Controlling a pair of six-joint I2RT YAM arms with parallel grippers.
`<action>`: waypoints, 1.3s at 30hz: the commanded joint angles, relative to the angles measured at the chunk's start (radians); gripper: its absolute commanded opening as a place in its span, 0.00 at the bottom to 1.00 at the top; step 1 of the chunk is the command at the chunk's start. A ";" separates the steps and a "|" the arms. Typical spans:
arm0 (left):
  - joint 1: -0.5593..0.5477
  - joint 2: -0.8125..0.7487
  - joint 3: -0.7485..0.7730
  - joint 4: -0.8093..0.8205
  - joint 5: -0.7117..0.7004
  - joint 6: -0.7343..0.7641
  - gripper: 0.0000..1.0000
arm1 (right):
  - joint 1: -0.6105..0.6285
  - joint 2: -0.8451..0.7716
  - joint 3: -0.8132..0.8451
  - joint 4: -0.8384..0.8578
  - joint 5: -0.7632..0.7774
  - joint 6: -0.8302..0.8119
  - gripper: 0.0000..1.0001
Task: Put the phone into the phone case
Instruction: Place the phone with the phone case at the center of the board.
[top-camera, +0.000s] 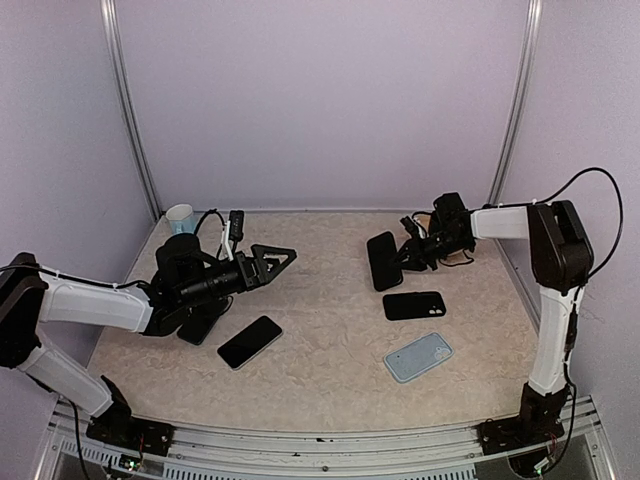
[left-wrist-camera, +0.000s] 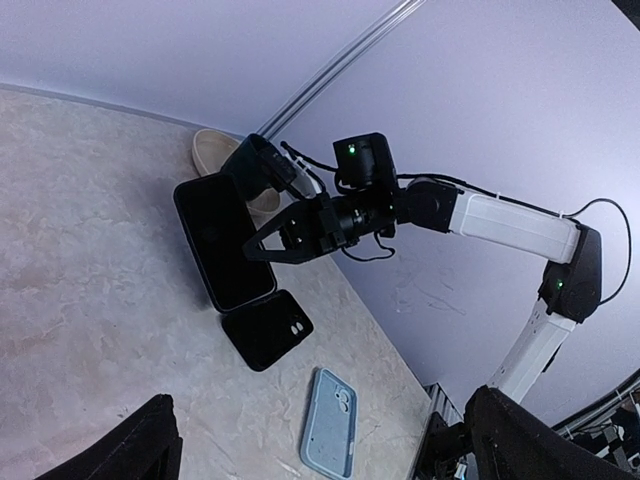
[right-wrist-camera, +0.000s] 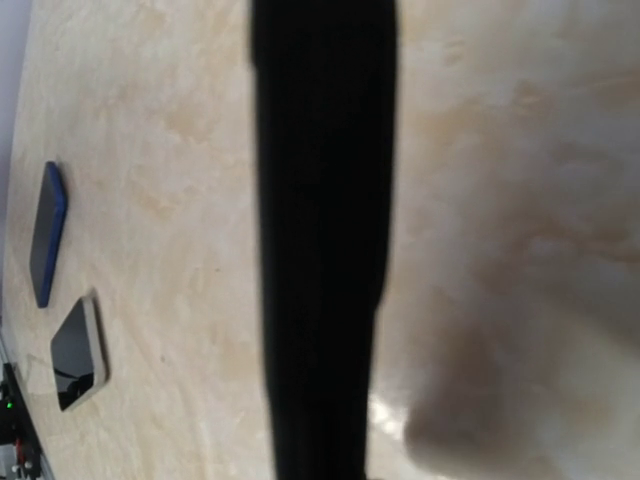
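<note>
The right hand (top-camera: 401, 254) is clenched on the edge of a black phone (top-camera: 383, 260), fingers pinching the side that faces the arm. The phone stands on end, tilted, w/ the dark screen turned toward the left hand (top-camera: 275, 262). Can't tell if its lower end touches the bench (top-camera: 330, 390) or hangs just above it. In the right wrist cam the phone is only a blurred dark band down the middle of the view.

The black case (top-camera: 414, 305) lies flat on the bench just beneath and to the near side of the right hand. Its camera cut-out shows at one corner, and it sits close to the phone's lower end. The light-blue case (top-camera: 418, 357) lies flat too, on the near side of the black case, so further from the right hand and well apart from the phone.

The left hand is released, fingers (left-wrist-camera: 135, 450) spread wide w/ nothing btw them. It hovers over the bench pointing across at the right hand, well apart from it. A second black phone (top-camera: 249, 341) lies flat on the bench just to the near side of the left hand, screen up. A dark flat item (top-camera: 200, 328) sits partly under the left arm beside that phone; can't tell what it is. A pale cup (top-camera: 180, 218) stands upright behind the left hand, near the back corner of the bench.
</note>
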 joint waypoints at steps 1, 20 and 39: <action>0.008 -0.007 -0.010 0.018 -0.004 0.003 0.99 | -0.036 0.022 0.057 -0.009 -0.025 -0.025 0.00; 0.008 0.003 -0.017 0.043 -0.003 -0.008 0.99 | -0.064 0.125 0.144 -0.079 0.074 -0.053 0.11; 0.006 0.000 -0.024 0.045 -0.008 -0.013 0.99 | -0.071 0.123 0.177 -0.120 0.227 -0.063 0.47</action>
